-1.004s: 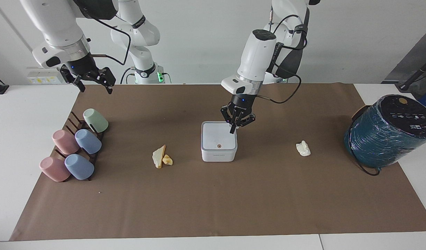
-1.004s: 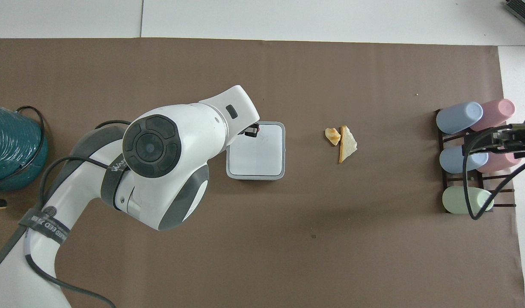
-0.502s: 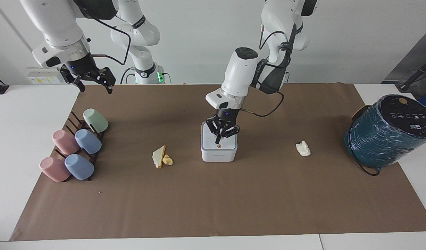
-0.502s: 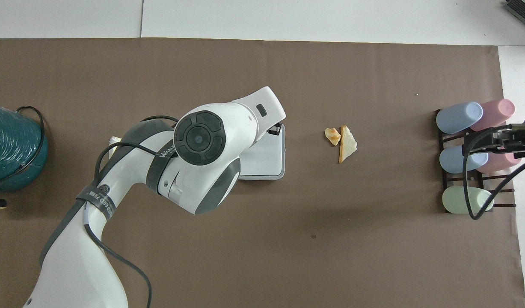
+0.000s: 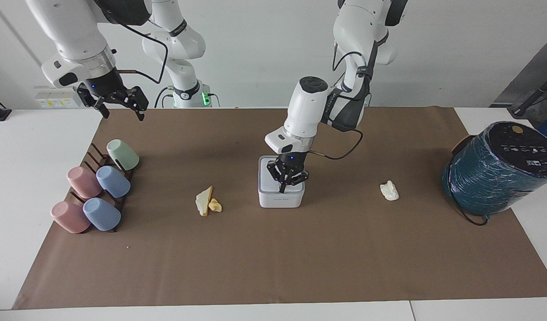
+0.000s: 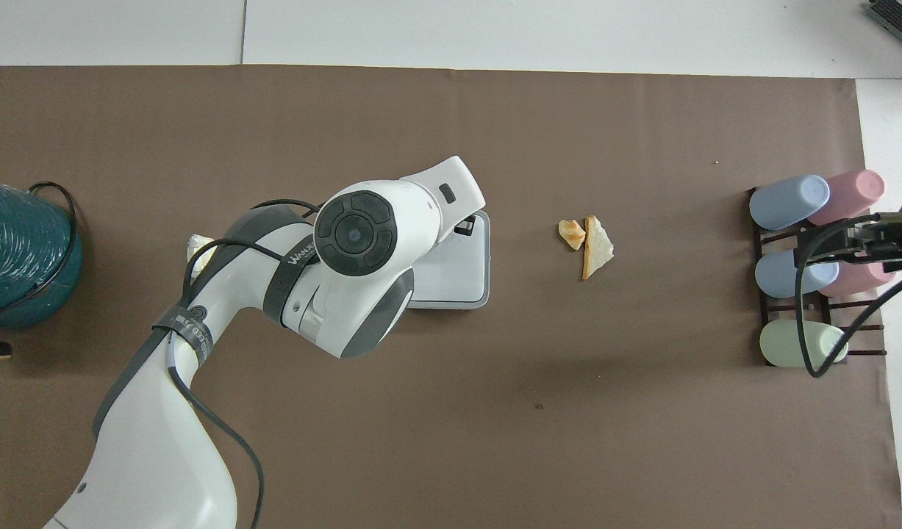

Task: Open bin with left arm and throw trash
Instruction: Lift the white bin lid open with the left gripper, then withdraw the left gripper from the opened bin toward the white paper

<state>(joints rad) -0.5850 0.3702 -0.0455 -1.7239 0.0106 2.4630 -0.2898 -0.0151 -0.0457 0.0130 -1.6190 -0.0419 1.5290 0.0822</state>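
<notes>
Pressing down onto the bin (image 5: 281,196) lid, the left end effector (image 5: 282,190) has its fingertips pinched together, holding nothing, tip on the lid's edge farthest from the robots. Bin sits mid-desk on the brown paper (image 5: 273,267), lid flat and closed. In the overhead view the left arm covers part of the bin (image 6: 465,272).

Right end effector (image 5: 121,107) hangs in the air over the desk corner at the right arm's end, jaws spread wide, empty, waiting.

Trash: bread wedge (image 5: 204,200) and yellow lump (image 5: 215,205) touching each other, beside the bin toward the right arm's end. White wad (image 5: 389,191) beside the bin toward the left arm's end, well apart from it.

Cup rack (image 5: 95,160) with five pastel cups at the right arm's end. Teal cylinder (image 5: 496,176) with black top at the left arm's end, at the paper's edge.
</notes>
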